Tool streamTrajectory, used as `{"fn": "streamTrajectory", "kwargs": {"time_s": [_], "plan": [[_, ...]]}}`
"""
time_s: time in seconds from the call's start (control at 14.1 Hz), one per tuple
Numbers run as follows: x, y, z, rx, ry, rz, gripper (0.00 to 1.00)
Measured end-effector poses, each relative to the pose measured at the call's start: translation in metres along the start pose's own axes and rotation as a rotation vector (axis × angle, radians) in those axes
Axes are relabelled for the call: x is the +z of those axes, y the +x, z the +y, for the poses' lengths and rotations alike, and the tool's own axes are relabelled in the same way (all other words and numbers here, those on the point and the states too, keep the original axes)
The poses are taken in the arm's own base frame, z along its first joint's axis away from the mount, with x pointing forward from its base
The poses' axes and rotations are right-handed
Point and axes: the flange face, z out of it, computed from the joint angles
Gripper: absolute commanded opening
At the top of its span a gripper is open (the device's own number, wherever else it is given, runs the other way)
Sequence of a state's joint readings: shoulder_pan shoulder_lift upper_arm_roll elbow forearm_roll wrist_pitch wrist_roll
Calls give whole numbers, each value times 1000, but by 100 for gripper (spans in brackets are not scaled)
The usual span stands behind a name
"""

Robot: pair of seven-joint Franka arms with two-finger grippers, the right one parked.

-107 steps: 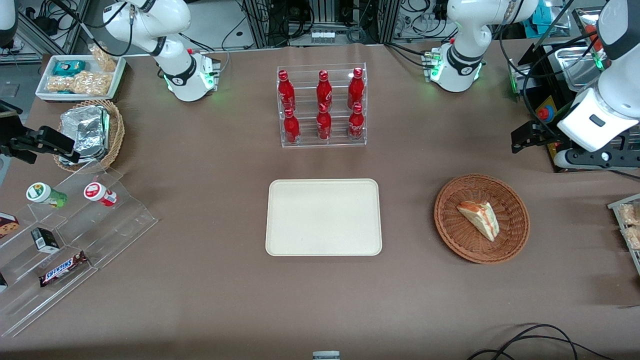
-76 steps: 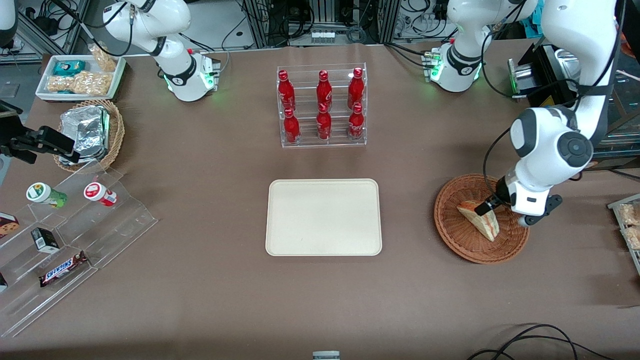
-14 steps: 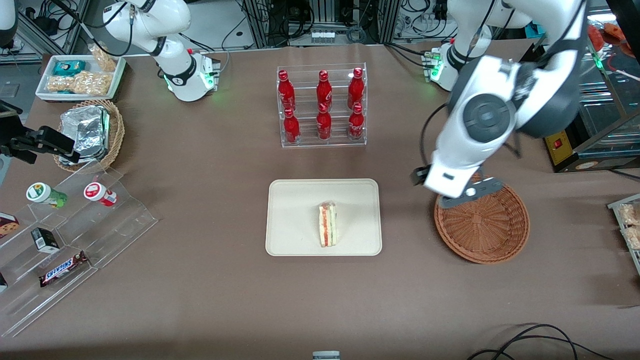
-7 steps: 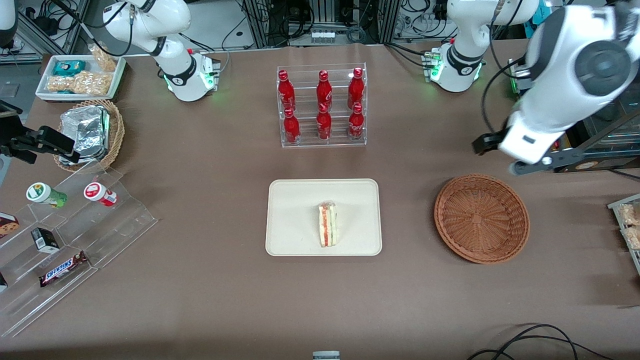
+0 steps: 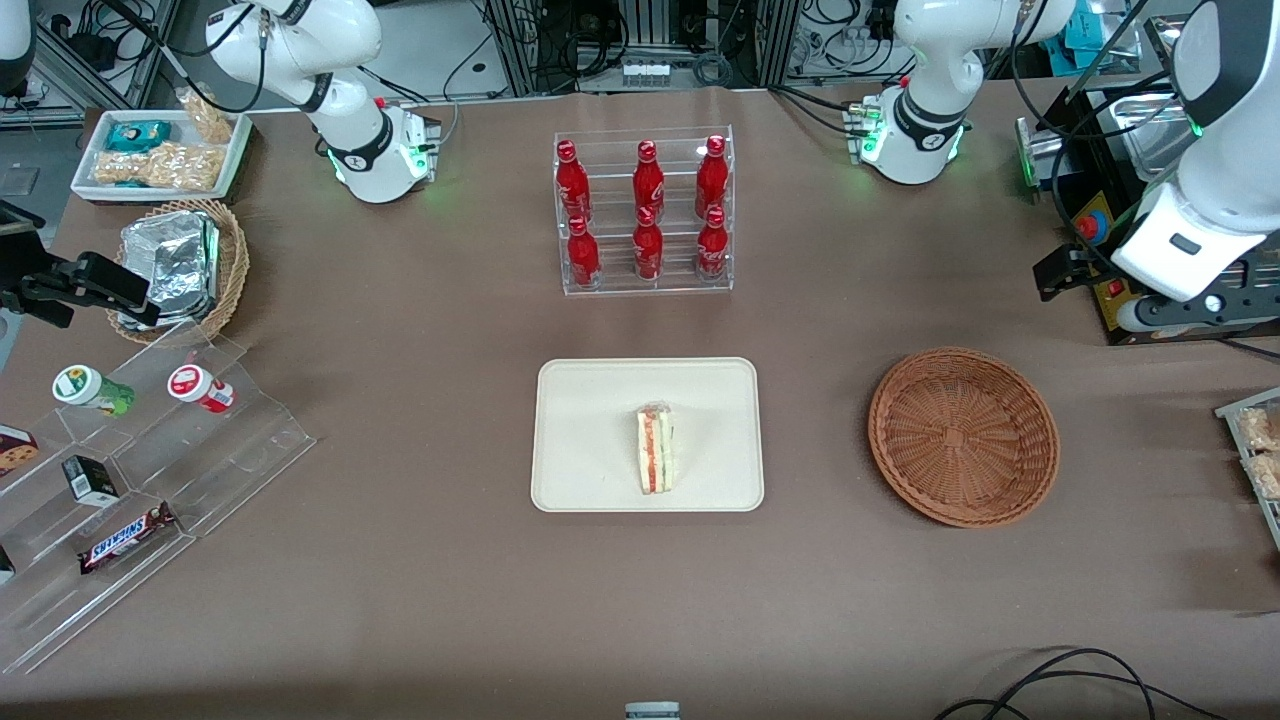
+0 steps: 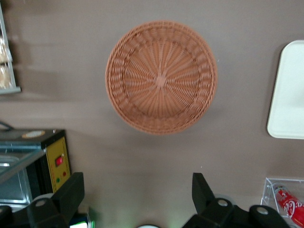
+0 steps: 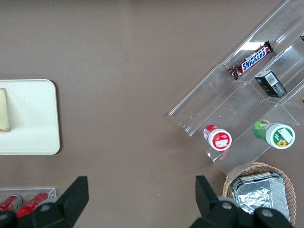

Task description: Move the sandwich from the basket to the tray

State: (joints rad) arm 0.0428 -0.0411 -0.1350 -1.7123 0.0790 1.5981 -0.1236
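— Fingers [image 6: 71,194] of the gripper [image 6: 137,197] are seen spread wide, with nothing held between them; how is the gripper placed?

— It is held high above the worktop [image 5: 400,600] at the working arm's end, farther from the front camera than the basket [image 5: 963,436], and well apart from it.

— Where is the sandwich [image 5: 656,449] found?

— It is laid on the tray [image 5: 590,440], nearer the tray's edge that faces the front camera, with its red filling line shown along its length. It is kept inside the low rim, and bare tray surface is left around it on the other sides.

— What is seen of the basket?

— No contents are shown in it; its woven floor is fully exposed in the wrist view [image 6: 161,78]. A broad strip of bare worktop is left between its rim and the tray's rounded corner [image 6: 287,90].

— What else is set around?

— A clear rack of red bottles [image 5: 645,210] is stood farther from the front camera than the tray, apart from it. Toward the parked arm's end, a stepped clear stand [image 5: 150,470] with small cups and a Snickers bar [image 5: 126,537], a tan basket with a foil packet [image 5: 170,262] and a white bin of snacks [image 5: 160,152] are placed. A yellow control box [image 6: 59,161] is seen just beside the gripper. Cables [image 5: 1070,680] are trailed across the worktop's edge nearest the front camera.
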Motion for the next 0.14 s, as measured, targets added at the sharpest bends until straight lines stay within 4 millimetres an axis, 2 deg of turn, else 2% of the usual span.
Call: {"fn": "streamTrajectory", "kwargs": {"time_s": [0.14], "plan": [[-3, 4, -6, -16, -36, 28, 100]]}}
